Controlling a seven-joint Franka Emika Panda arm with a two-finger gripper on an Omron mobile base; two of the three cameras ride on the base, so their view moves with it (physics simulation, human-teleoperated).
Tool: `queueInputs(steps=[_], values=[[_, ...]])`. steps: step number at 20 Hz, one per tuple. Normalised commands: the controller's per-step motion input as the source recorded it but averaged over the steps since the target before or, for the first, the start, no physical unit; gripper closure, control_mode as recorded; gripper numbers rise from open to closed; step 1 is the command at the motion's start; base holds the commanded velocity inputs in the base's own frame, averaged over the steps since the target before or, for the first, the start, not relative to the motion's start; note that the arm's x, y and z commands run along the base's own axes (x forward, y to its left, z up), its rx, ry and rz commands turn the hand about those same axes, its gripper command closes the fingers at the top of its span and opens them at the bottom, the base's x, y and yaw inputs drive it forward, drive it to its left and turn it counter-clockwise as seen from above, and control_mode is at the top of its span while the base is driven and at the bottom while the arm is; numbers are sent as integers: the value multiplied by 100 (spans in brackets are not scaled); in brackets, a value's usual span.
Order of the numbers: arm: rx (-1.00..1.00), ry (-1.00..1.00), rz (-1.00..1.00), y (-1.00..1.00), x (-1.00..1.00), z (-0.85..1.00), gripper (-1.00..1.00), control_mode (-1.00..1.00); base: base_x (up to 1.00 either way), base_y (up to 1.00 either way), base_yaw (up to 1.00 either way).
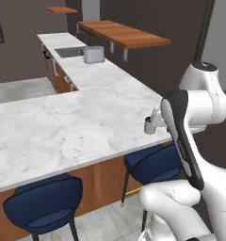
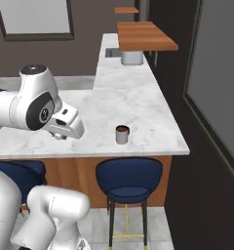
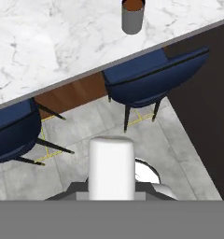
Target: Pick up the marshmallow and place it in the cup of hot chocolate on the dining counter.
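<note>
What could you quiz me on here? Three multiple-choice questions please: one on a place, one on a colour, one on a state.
1. Where does the cup stand? A on a tray; B on the marble counter, near its edge; C on a stool.
2. The stools are: A red; B dark blue; C green.
3. The marshmallow is: A in the cup; B lying on the counter; C held in the pincer.
Answers: 1B, marble lies under it; 2B, both seats are navy; 3C, the hand view shows it gripped.
</note>
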Motion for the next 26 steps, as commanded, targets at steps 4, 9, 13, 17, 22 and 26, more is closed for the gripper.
queueInputs(steps=[4, 9, 13, 17, 22, 26], values=[[0, 0, 0, 0, 0, 0, 100, 100, 32, -41, 4], [0, 0, 0, 0, 0, 0, 100, 100, 51, -20, 1], [0, 0, 0, 0, 0, 0, 100, 100, 65, -1, 0], [0, 0, 0, 0, 0, 0, 100, 100, 69, 0, 0], [0, 0, 0, 0, 0, 0, 100, 100, 50, -10, 0], [0, 0, 0, 0, 0, 0, 100, 100, 21, -25, 0]])
